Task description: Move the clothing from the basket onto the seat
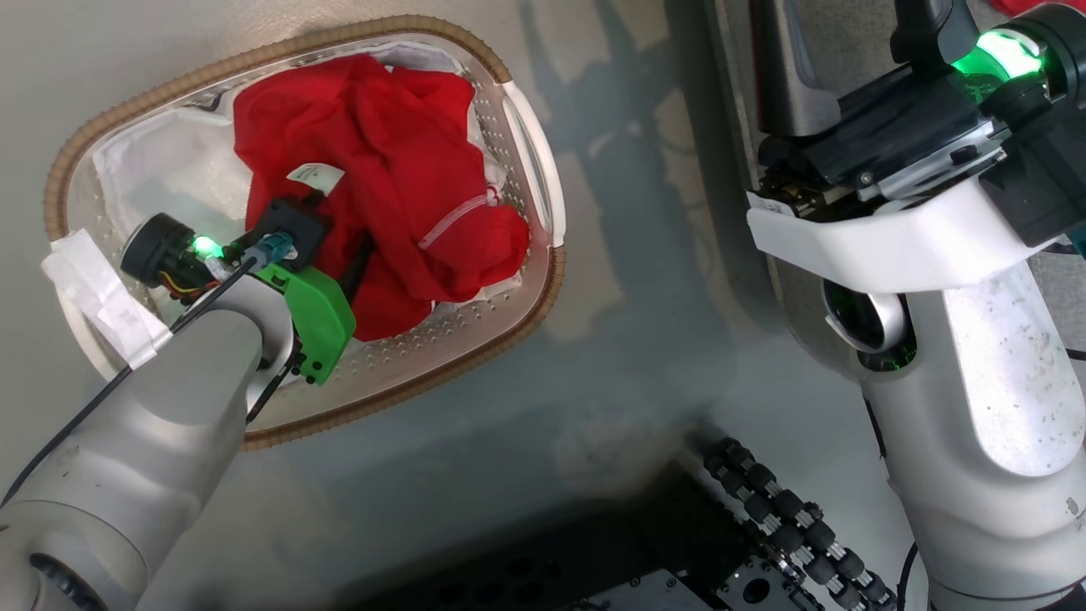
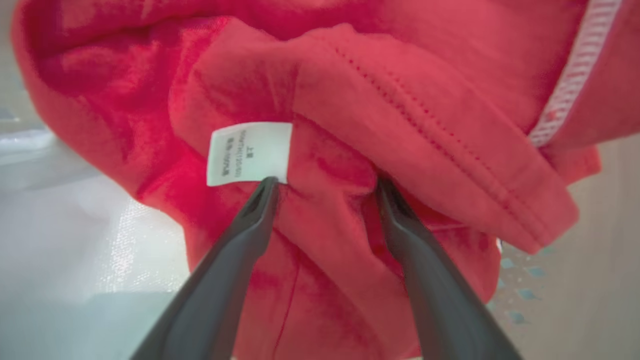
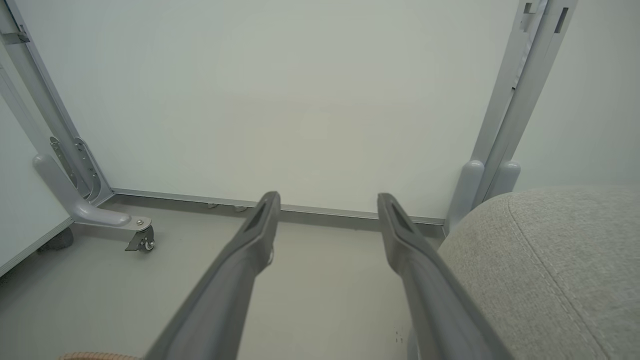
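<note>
The basket stands on the floor at the left of the head view, its brown rim around it. The clothing, a bright red heap with a white label and a white band, lies inside. My left gripper is open, reaching down into the basket, both fingertips pressed into the red clothing beside the label. My right gripper is open and holds nothing, above bare floor. The seat is at its lower right.
A white liner sheet lines the basket under the red heap. My right arm's wrist is raised at the upper right. My wheeled base sits at the bottom. A white partition on a castor foot stands beyond the floor.
</note>
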